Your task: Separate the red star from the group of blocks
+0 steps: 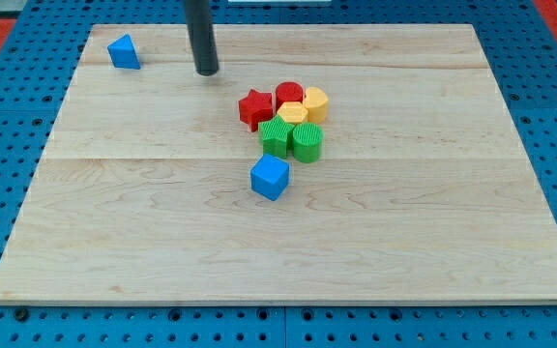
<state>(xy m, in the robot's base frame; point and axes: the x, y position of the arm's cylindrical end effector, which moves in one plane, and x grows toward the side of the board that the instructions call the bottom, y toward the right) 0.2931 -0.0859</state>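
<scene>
Moving low over the desk (162, 242), my tip (207, 72) is seen up-left of the red star (254, 107); no claw is fitted.

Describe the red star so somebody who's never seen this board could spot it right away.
On the wooden board, a tight cluster of blocks sits just above centre. The red star is at the cluster's left edge, beside the red cylinder and above the green blocks. It is the only pointed red block; my tip is up-left of it.
</scene>
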